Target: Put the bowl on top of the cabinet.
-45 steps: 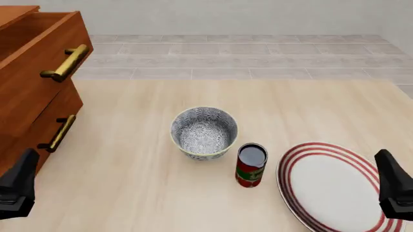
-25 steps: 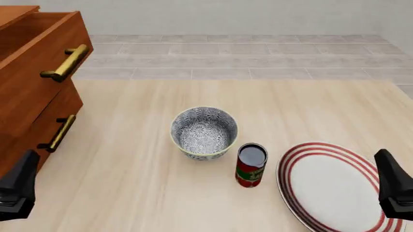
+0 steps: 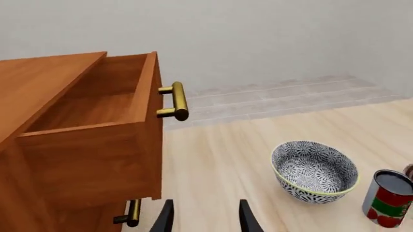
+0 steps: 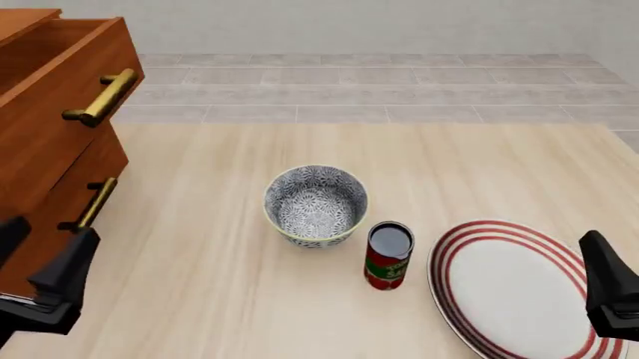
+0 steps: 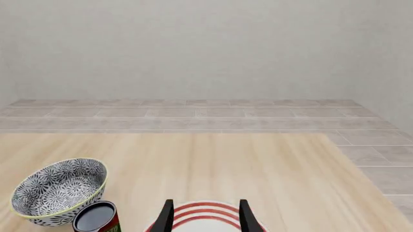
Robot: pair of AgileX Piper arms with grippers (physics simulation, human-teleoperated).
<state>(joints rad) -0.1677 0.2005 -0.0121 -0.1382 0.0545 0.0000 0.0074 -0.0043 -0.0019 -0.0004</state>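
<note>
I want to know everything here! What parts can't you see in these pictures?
- Cabinet: its top and left side are cut off by the front view's edge; the left wrist view cuts its base.
- Plate: its near rim runs off the front view's bottom edge, and the right pincer covers its right edge.
- Can: its label is too small to read.
- Left pincer: only the fingertips show in the left wrist view.

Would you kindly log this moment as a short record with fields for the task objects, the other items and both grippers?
bowl: upright and empty on the table, beside the can
cabinet: at the table's left, top drawer pulled open
can: just right of and nearer than the bowl
plate: right of the can
left gripper: open, empty, near the cabinet front
right gripper: open, empty, above the plate
</note>
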